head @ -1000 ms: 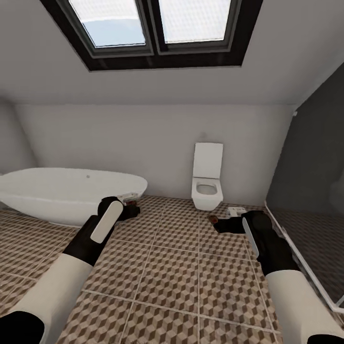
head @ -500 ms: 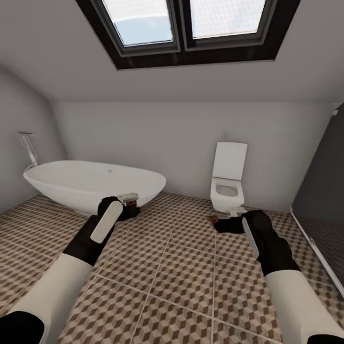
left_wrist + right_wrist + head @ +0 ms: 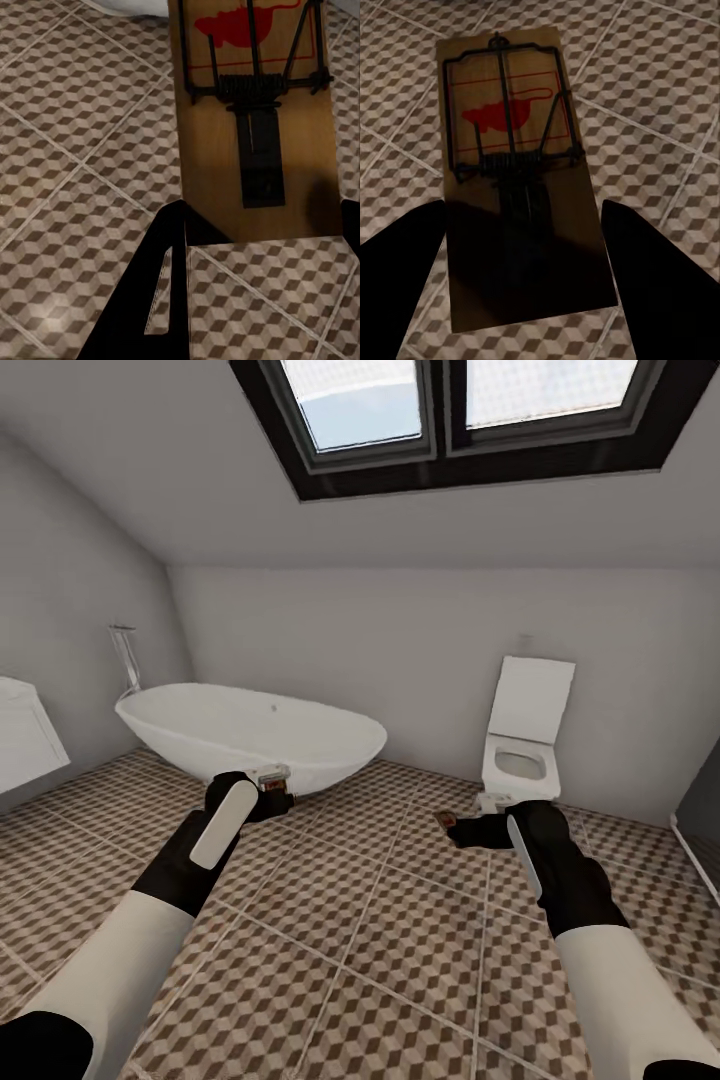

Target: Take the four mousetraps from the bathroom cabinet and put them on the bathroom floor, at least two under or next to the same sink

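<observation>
The left gripper (image 3: 278, 797) holds a mousetrap (image 3: 255, 120) between its jaws: in the left wrist view the wooden slab, with its wire spring and red printed mouse, runs out past the dark fingers (image 3: 161, 300), its near end seated between them. In the head view this trap shows as a small brown bit at the gripper tip, just in front of the bathtub (image 3: 250, 735).

The right gripper (image 3: 452, 826) likewise grips a second mousetrap (image 3: 514, 172). In the right wrist view the slab lies flat between the two dark fingers (image 3: 652, 277), its near end in shadow between them and its wire bar and red mouse at the far end. Both traps hang in the air above the bathroom floor (image 3: 400, 950), not touching it.

The floor is tiled in a brown, beige and white cube pattern with pale grout. Beyond the right gripper stands a white toilet (image 3: 525, 735) with its lid up against the white wall. A dark-framed skylight (image 3: 450, 410) sits in the sloped ceiling, and a white box-shaped sink (image 3: 25, 735) shows at the edge, well apart from the left gripper.
</observation>
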Robot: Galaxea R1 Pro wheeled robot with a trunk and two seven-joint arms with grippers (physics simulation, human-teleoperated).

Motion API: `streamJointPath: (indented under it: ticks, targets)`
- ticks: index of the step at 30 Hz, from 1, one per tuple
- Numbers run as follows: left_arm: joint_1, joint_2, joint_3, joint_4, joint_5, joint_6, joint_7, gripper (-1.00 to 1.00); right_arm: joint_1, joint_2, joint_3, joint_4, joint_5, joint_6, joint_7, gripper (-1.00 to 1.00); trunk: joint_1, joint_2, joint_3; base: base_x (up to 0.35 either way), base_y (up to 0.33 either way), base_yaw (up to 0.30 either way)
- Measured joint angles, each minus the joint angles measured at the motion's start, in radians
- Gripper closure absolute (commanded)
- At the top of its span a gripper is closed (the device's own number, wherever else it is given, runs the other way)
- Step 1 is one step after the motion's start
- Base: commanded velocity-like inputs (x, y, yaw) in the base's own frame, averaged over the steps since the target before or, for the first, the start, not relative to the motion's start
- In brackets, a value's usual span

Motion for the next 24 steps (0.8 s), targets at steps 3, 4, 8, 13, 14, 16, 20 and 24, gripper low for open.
streamJointPath:
  ticks: [3, 4, 8, 13, 14, 16, 20, 24]
  targets:
    - [0.0, -0.001, -0.001, 0.0, 0.0, 0.001, -0.001, 1.0, 0.0, 0.0, 0.0, 0.0, 0.001, 0.0, 0.0, 1.0, 0.0, 0.0, -0.003, 0.0, 0.0, 0.277]
    - [0.0, -0.001, -0.001, 0.0, 0.0, 0.001, -0.001, 1.0, 0.0, 0.0, 0.0, 0.0, 0.002, 0.0, 0.0, 1.0, 0.0, 0.0, -0.003, 0.0, 0.0, 0.277]
    - [0.0, -0.001, -0.001, -0.001, 0.0, 0.001, -0.001, 1.0, 0.0, 0.0, 0.0, 0.0, 0.003, 0.0, 0.0, 1.0, 0.0, 0.0, -0.007, 0.0, 0.0, 0.277]
    - [0.0, -0.002, -0.001, -0.001, -0.001, -0.001, 0.001, 1.0, 0.0, 0.0, 0.001, 0.0, 0.003, 0.0, 0.0, 1.0, 0.0, 0.0, -0.011, 0.0, 0.0, 0.277]
    - [0.0, -0.003, -0.001, -0.001, -0.001, -0.002, 0.001, 1.0, 0.0, 0.0, 0.001, 0.0, 0.003, 0.0, -0.001, 1.0, 0.0, 0.0, -0.012, 0.0, 0.0, 0.277]
    - [0.0, -0.003, -0.002, -0.001, -0.001, -0.002, 0.001, 1.0, 0.0, 0.0, 0.001, 0.0, 0.003, 0.0, -0.001, 1.0, 0.0, 0.0, -0.014, 0.0, 0.0, 0.277]
    - [0.0, -0.003, -0.002, -0.002, -0.002, -0.006, 0.004, 1.0, 0.0, 0.0, 0.002, 0.0, 0.003, 0.0, -0.001, 1.0, 0.0, 0.0, -0.017, 0.007, 0.0, 0.277]
    - [0.0, -0.003, -0.002, 0.0, -0.004, -0.012, 0.001, 1.0, 0.0, 0.0, 0.002, -0.001, 0.003, 0.0, -0.001, 1.0, 0.0, 0.0, -0.021, 0.161, 0.0, 0.257]
